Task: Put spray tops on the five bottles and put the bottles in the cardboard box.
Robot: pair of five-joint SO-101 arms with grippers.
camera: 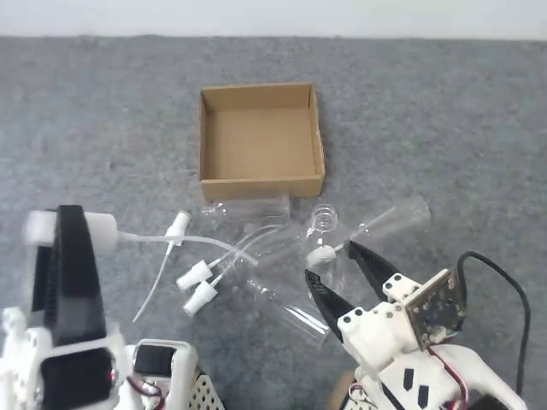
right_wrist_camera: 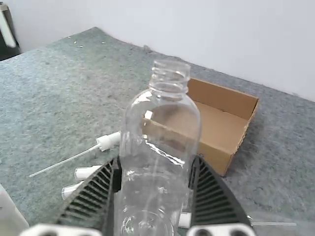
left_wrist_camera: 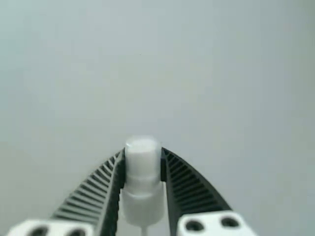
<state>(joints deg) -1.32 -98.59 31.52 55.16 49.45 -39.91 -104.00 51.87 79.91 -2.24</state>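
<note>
**Left gripper**, jaws closed on a spray top, holds it clear of the worktop. **Right gripper**, jaws clamped around a clear bottle, holds it upright, open neck uppermost, near the cardboard box. The spray top lies well left of the neck; capping likely requires aligning it along the bottle's vertical axis.

On the surface, a lying bottle rests just before the cardboard box. More bottles overlap nearer still, their number hard to tell. Loose spray tops lie before the box, leftward. Before it, rightward, the right end effector holds an upright bottle. Further leftward, the left end effector holds a spray top.
</note>
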